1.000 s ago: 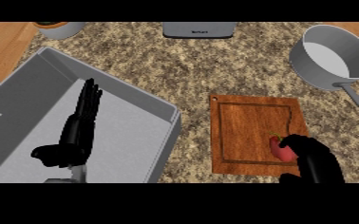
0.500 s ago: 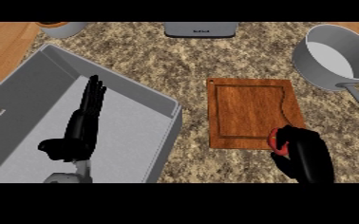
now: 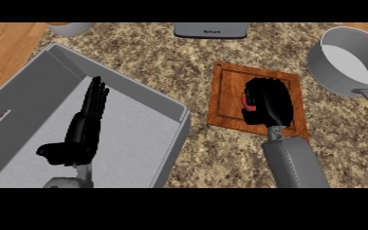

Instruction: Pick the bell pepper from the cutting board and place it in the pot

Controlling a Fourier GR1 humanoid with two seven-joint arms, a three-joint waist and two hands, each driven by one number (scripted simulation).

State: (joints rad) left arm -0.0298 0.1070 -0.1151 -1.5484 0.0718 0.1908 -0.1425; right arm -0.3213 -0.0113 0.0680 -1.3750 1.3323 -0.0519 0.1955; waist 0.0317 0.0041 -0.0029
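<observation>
Cutting board [image 3: 231, 85], bell pepper [image 3: 248, 102] (mostly hidden) under right robot hand [image 3: 270, 102]

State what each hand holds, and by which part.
The right hand curls over the red bell pepper, covering most of it; the exact hold cannot be told. The left hand holds nothing.

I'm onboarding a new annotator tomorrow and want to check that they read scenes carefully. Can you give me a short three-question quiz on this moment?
1. True or false: the bell pepper is already inside the pot.
2. Which hand is curled round the bell pepper? A) left hand B) right hand C) neither
3. Fill in: the left hand shows with straight fingers over the grey ____ at the view's left.

Key
1. False. It is under the right hand, over the cutting board; only a red sliver shows.
2. B.
3. Bin.
</observation>
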